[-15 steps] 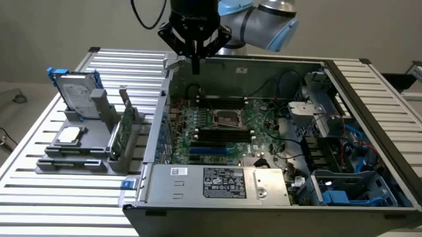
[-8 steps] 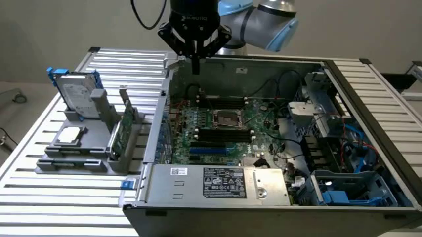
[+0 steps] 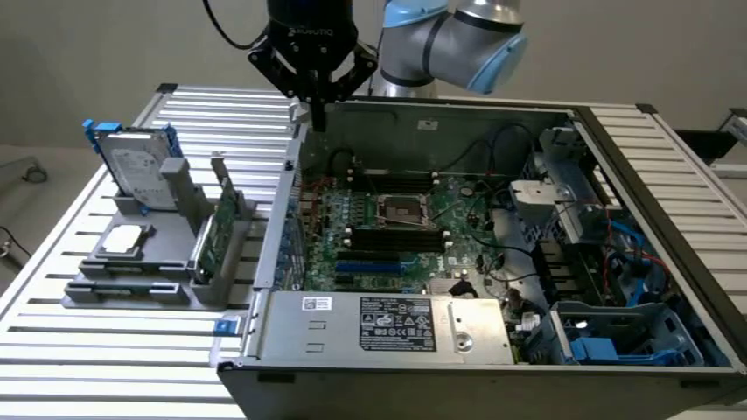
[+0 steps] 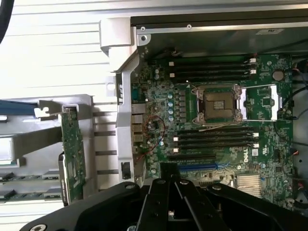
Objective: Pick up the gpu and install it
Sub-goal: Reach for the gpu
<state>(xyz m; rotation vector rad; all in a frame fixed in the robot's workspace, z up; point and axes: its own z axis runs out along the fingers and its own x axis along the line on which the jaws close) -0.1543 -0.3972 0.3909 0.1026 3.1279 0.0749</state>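
Observation:
The gpu [image 3: 215, 234] is a thin green card that stands on edge in the grey rack [image 3: 175, 262], to the exterior view's left of the open computer case. In the wrist view the gpu [image 4: 73, 154] appears edge-on in the same rack, with a silver bracket at one end. My gripper [image 3: 317, 115] hangs above the case's back left corner with its fingers shut and nothing between them. It is well apart from the gpu. The gripper [image 4: 169, 169] also shows over the motherboard [image 4: 216, 110], near a blue slot [image 4: 197, 168].
A silver hard drive with a blue frame [image 3: 138, 168] stands at the rack's far end. A small chip [image 3: 125, 240] lies on the rack. The case [image 3: 653, 201] holds a power supply [image 3: 386, 324], cables and drive bays. The slatted table [image 3: 105, 350] surrounds it.

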